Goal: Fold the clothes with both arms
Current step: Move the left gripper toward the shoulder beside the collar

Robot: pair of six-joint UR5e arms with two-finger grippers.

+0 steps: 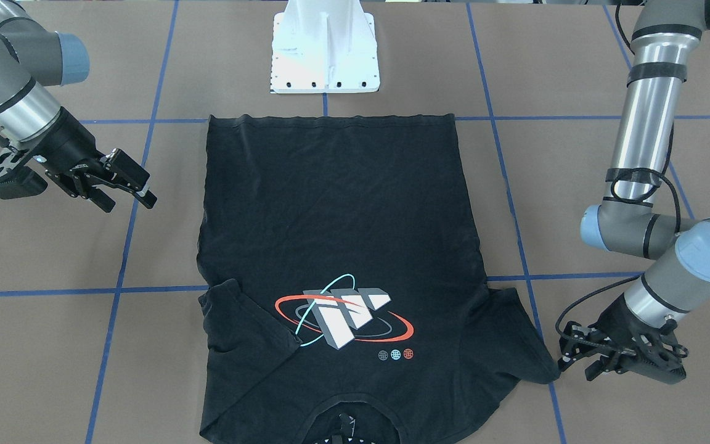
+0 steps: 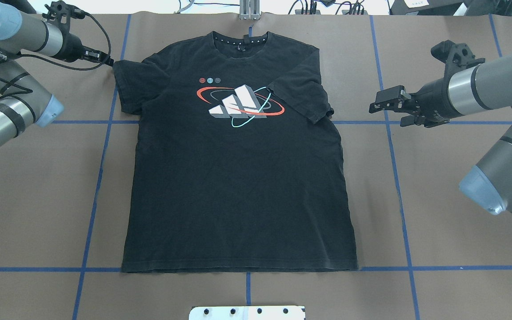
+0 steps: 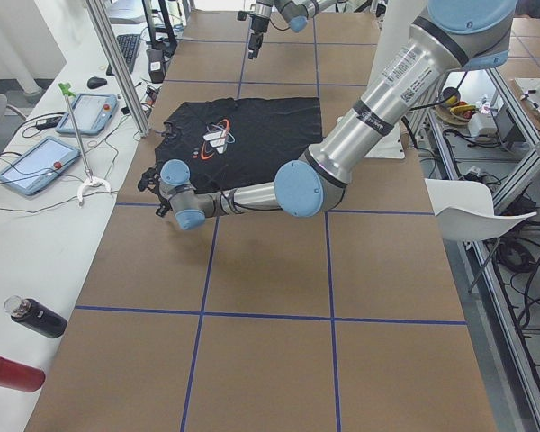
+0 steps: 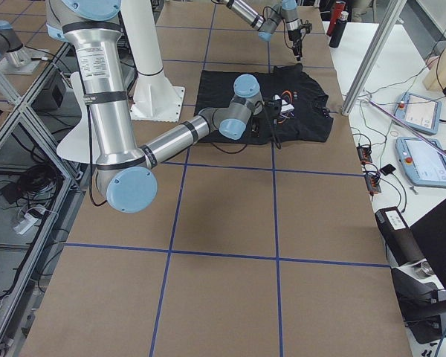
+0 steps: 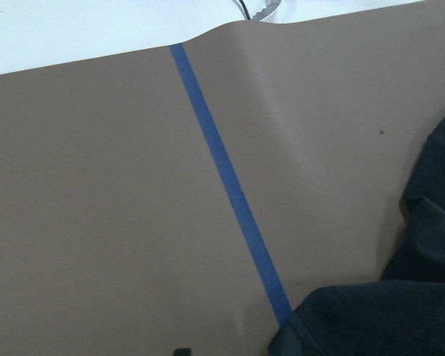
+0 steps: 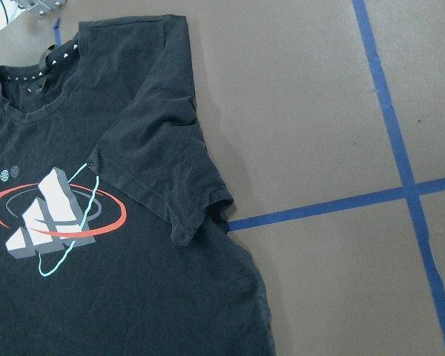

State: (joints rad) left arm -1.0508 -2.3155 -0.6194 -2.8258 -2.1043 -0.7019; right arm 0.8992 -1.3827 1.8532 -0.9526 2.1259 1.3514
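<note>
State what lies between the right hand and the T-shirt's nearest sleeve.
Only bare brown table and a blue tape line, as the overhead view shows between right hand and T-shirt sleeve.

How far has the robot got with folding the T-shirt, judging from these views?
Done: little; the T-shirt lies flat, graphic up, only the sleeve on the robot's right turned in over the chest. In hand: the left gripper is at the other sleeve's tip; the right gripper hovers open, apart. Left: every body fold.
</note>
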